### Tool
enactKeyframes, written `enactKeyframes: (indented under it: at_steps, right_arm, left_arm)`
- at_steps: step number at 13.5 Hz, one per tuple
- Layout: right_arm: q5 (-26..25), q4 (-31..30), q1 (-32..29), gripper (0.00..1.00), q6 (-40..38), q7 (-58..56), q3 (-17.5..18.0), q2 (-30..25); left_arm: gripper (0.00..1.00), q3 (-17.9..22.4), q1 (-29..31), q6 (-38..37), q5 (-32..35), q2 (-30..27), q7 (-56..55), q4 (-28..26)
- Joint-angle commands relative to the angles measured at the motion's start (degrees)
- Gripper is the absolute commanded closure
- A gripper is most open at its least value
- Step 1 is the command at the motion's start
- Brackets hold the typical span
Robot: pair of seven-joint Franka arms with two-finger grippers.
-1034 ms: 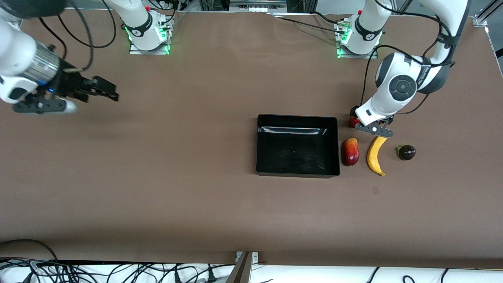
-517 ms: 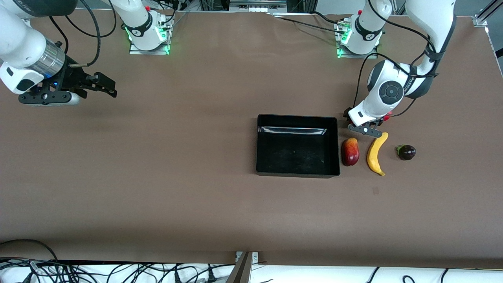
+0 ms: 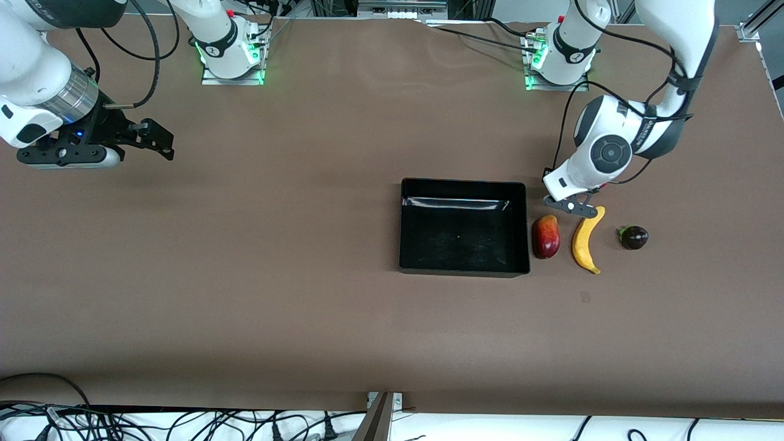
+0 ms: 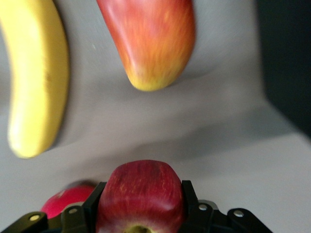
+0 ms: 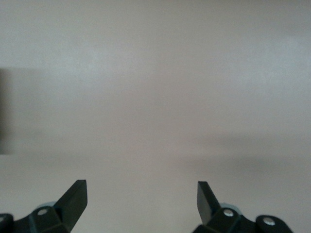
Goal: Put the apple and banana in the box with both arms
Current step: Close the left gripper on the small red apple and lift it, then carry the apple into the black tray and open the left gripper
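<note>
My left gripper (image 4: 141, 190) is shut on the apple (image 4: 141, 194), a red fruit with yellowish streaks, held between both black fingers (image 4: 95, 199). In the front view the left wrist (image 3: 572, 184) hides the apple; the wrist is over the table beside the box's corner. The yellow banana (image 3: 585, 242) lies close by and also shows in the left wrist view (image 4: 36, 73). The black box (image 3: 463, 184) is empty; its wall shows in the left wrist view (image 4: 286, 63). My right gripper (image 3: 160, 142) is open and empty over bare table at the right arm's end, as in its wrist view (image 5: 141, 199).
A red-yellow mango (image 3: 546, 236) lies between the box and the banana and shows in the left wrist view (image 4: 150, 39). A dark purple fruit (image 3: 634, 237) sits beside the banana toward the left arm's end. A plain red fruit (image 4: 65, 199) shows beside the held apple.
The left wrist has shifted a little toward the box and now covers the red fruit seen earlier at its edge. The right gripper has drifted slightly toward the right arm's end.
</note>
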Motion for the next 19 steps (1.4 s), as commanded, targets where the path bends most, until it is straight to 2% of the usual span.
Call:
enactKeyframes:
  at_steps: [1,3,5,11,14,15,16,17,19]
  right_arm:
    - [-2.0,2.8,0.0,0.0,-0.8,-0.8,0.8,4.1]
    - [-1.3,3.9,-0.1,0.0,-0.2,-0.8,0.7,5.4]
    - [-1.1,4.5,0.1,0.0,0.4,-0.6,0.7,5.8]
    - [-1.0,4.5,-0.4,0.0,1.5,-0.7,0.7,6.4]
    - [-1.0,4.5,-0.3,0.0,1.5,-0.6,0.7,6.5]
    - [-1.0,4.5,-0.3,0.0,1.4,-0.6,0.7,6.5]
    - [-1.0,4.5,-0.3,0.0,1.4,-0.6,0.7,6.5]
    - [-1.0,4.5,-0.3,0.0,1.4,-0.6,0.7,6.5]
    - [-1.0,4.6,-0.3,0.0,1.5,-0.7,0.7,6.5]
  left_arm:
    - [0.93,-2.3,-0.5,-15.3,-3.7,0.5,0.2,14.9]
    - [0.93,-4.0,-1.0,-15.9,-7.2,3.5,0.1,22.6]
    - [0.93,-5.0,-2.6,-15.7,-10.2,7.1,-1.9,27.2]
    - [0.92,-5.0,-8.2,-6.0,-10.9,17.5,-4.3,26.3]
    - [0.9,-5.0,-8.4,-4.4,-10.2,20.9,-4.6,26.3]
    - [0.82,-5.0,-8.6,-3.8,-10.2,21.5,-4.6,26.2]
    - [0.48,-5.0,-8.6,-3.7,-10.1,21.8,-4.5,26.2]
    - [0.0,-5.0,-8.6,-3.7,-10.2,21.8,-4.6,26.3]
    - [0.0,-5.0,-8.2,-6.0,-10.1,19.7,-4.1,27.1]
